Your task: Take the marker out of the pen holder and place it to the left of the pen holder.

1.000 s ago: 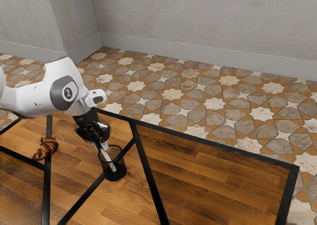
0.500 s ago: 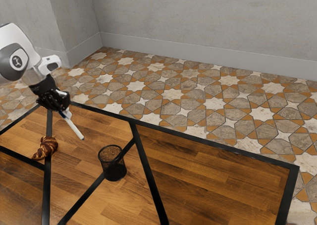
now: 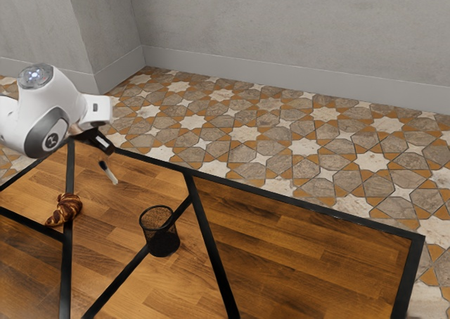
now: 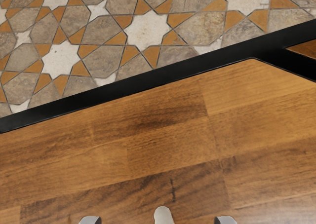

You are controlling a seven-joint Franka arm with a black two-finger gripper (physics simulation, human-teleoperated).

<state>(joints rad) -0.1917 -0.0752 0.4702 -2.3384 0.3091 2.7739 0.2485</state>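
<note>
The gripper (image 3: 103, 145) hangs near the table's far edge, towards the exterior view's left. Just below it, apart from it, the marker (image 3: 111, 176) slants with its dark end up; I cannot tell if it touches the table. In the wrist view the gripper (image 4: 158, 220) has its two fingertips wide apart, with the white end of the marker (image 4: 163, 215) between them, touching neither. The black mesh pen holder (image 3: 160, 232) stands upright with no marker in it, nearer the exterior view's right than the gripper.
A croissant (image 3: 65, 211) lies on the wooden table (image 3: 281, 242), between the gripper and the table's near side. Black strips cross the tabletop, and a black border (image 3: 316, 209) runs along its far edge beside the tiled floor.
The marker was lifted out of the pen holder and carried to the exterior view's left. The gripper has since opened and let go of it, and the hand has tilted.
</note>
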